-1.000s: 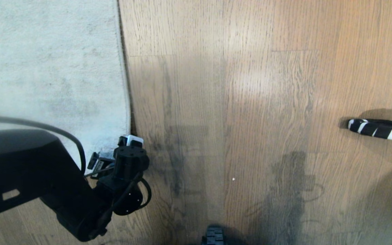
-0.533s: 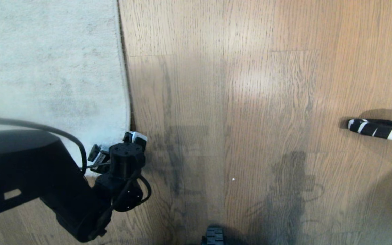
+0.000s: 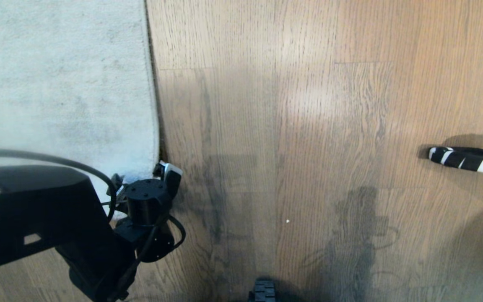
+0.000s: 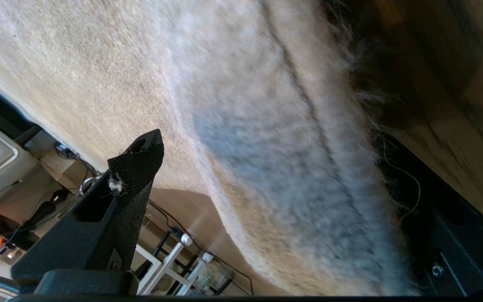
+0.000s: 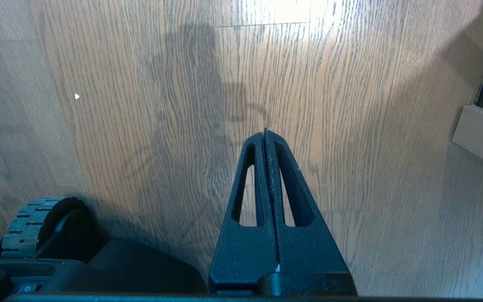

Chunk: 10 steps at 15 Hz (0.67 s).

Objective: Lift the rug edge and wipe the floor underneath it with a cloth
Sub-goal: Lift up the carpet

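Pale grey short-pile rug edge (image 3: pixel 151 105) with darker mottled patches; brown wood-grain plank floor (image 3: pixel 308 126) — dark grain lines, plank seams. Black-and-white striped tip (image 3: pixel 455 157) on a white tool handle — orange band.

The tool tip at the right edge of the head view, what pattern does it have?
Black and white stripes on the tool tip; head view.

Closed right gripper (image 5: pixel 265 133), floor (image 5: pixel 141 105), wheel (image 5: pixel 36 224)

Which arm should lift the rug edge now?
Left. The left gripper is open at the rug edge; the right gripper is shut, parked over bare floor.
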Available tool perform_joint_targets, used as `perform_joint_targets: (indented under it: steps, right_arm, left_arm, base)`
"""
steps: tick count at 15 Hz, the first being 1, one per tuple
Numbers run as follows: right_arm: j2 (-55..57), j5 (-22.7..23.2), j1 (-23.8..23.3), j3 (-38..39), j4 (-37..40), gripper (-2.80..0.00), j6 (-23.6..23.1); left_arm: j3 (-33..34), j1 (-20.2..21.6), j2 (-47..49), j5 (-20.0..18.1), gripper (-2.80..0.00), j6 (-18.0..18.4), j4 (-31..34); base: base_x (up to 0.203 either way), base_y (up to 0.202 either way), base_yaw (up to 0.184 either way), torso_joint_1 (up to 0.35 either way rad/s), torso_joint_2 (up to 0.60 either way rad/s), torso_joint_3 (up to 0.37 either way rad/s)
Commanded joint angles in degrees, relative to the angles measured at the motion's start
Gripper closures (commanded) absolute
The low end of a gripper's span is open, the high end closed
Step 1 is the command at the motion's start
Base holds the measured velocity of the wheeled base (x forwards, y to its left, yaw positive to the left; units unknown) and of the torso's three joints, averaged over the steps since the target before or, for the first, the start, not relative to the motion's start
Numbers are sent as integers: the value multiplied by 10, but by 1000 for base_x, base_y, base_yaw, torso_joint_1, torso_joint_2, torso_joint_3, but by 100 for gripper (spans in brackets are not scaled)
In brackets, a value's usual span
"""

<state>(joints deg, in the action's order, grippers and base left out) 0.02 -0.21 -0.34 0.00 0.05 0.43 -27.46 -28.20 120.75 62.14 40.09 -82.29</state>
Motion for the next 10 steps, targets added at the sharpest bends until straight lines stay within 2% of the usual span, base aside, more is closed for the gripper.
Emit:
perform_joint_targets:
  steps: [1,3,4,10]
  right_arm:
    - [0,0,0,0,0,0,0]
    - [0,0,0,0,0,0,0]
    - [0,0,0,0,0,0,0]
    - [0,0,0,0,0,0,0]
  left_arm:
    - [12,-1,5,3,-280,2,-4]
    - [18,0,12,3,-280,0,-7]
    - [18,0,12,3,0,1,-15]
    - [17,0,9,3,0,0,-21]
  base:
    - [0,0,0,0,0,0]
    - [0,0,0,0,0,0]
    - [0,0,0,0,0,0]
    - [0,0,0,0,0,0]
